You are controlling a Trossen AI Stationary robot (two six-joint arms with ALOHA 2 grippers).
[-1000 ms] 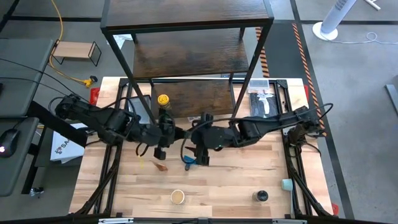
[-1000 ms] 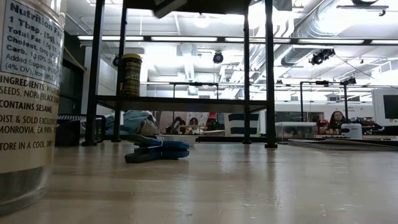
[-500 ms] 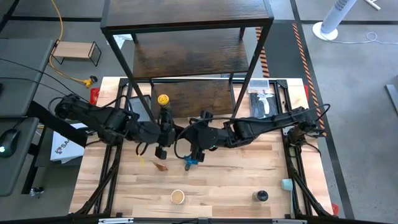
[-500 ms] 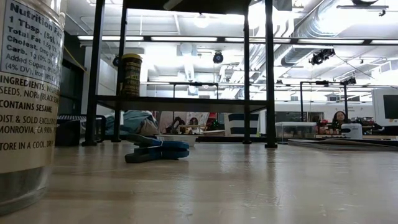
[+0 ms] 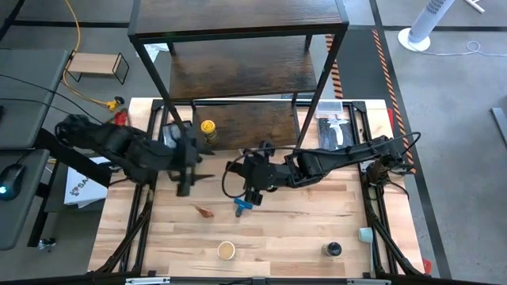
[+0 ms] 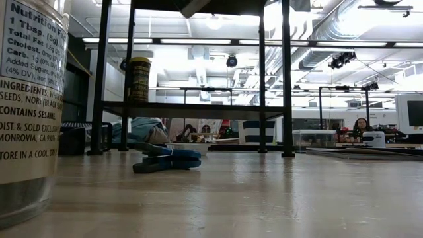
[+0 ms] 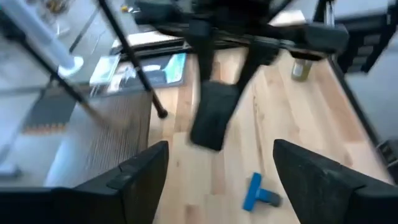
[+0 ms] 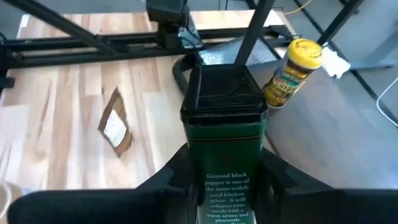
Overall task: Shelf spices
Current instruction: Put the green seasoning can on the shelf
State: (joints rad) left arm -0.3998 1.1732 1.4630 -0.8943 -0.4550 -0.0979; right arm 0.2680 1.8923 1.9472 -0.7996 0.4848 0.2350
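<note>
My right gripper (image 8: pixel 227 180) is shut on the small dark box (image 8: pixel 224 124), labelled ground black pepper, above the middle of the table (image 5: pixel 317 229). My left gripper (image 7: pixel 214 180) stands open and empty to the left of it (image 5: pixel 184 187). The yellow-lidded jar (image 5: pixel 207 128) stands upright on the lowest board of the shelf (image 5: pixel 261 123). The reddish-brown packet (image 5: pixel 205 211) lies flat on the table. Near the front edge stand the tan-lidded jar (image 5: pixel 226 250) and the black-lidded jar (image 5: pixel 333 250). My right gripper pinches the box between its two fingers (image 8: pixel 177 177), one on each opposite side wall of its lower part (image 8: pixel 202 186). The box reaches out beyond the fingertips, its black lid end (image 8: pixel 222 93) farthest from the gripper. It hangs tilted, clear of the table (image 7: pixel 211 118).
A blue T-shaped piece (image 5: pixel 241 207) lies on the table just near of my right gripper. The shelf's black frame posts (image 5: pixel 170 119) stand at the table's far side. A clear case (image 5: pixel 333 127) lies at the far right. The low view shows neither gripper.
My right gripper has stayed about where it was and taken hold of the box. My left gripper, which had the box, has let go and drawn back toward the left edge. The box has stayed clear of the table.
</note>
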